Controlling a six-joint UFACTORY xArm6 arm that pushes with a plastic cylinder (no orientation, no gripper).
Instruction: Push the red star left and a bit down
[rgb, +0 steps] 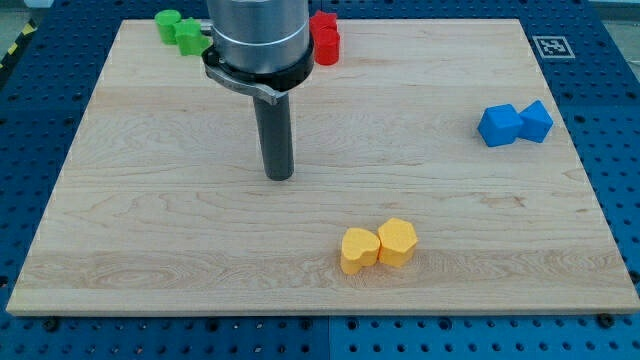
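Note:
Two red blocks sit touching at the view's top, right of the arm's body: one (323, 23) above, partly hidden, and one (326, 46) below it. I cannot tell which is the star. My tip (280, 177) rests on the board well below and left of them, about a third of the board's depth away, touching no block.
Two green blocks (178, 28) lie at the view's top left, partly behind the arm. Two blue blocks (514, 124) touch at the right. Two yellow blocks (378, 246) touch near the bottom centre. The wooden board (120, 250) has blue pegboard around it.

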